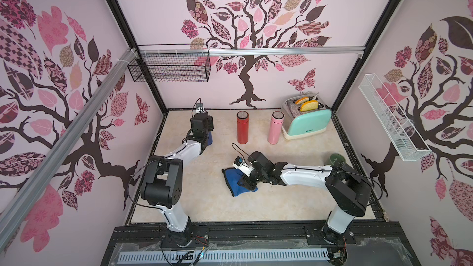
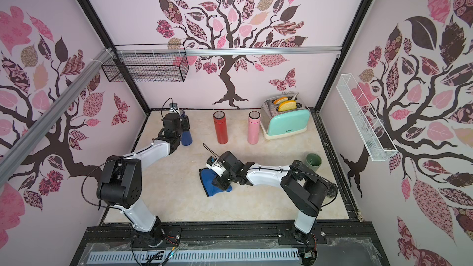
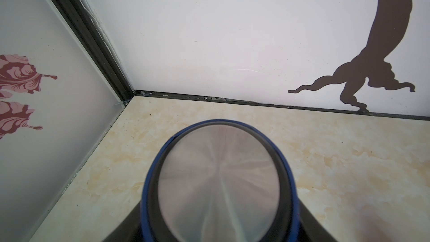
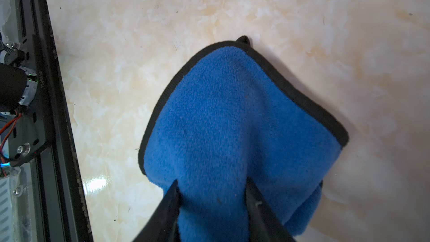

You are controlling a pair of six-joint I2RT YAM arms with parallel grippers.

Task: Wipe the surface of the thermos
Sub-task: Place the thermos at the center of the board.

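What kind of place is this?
Probably a pretend kitchen built for robot practice: a mint toaster holding bread, a red thermos and a pink thermos on a marble-look counter, boxed in by tree-sticker walls.

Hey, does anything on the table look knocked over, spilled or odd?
Nothing spilled or toppled: the red thermos and pink thermos stand upright. Only the blue cloth looks untidy, bunched between the fingers of the right end effector.

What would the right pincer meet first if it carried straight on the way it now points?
The blue cloth: the right pincer points down at it, a fold sitting between its fingers. The table seems to lie directly beneath, though depth is unclear.
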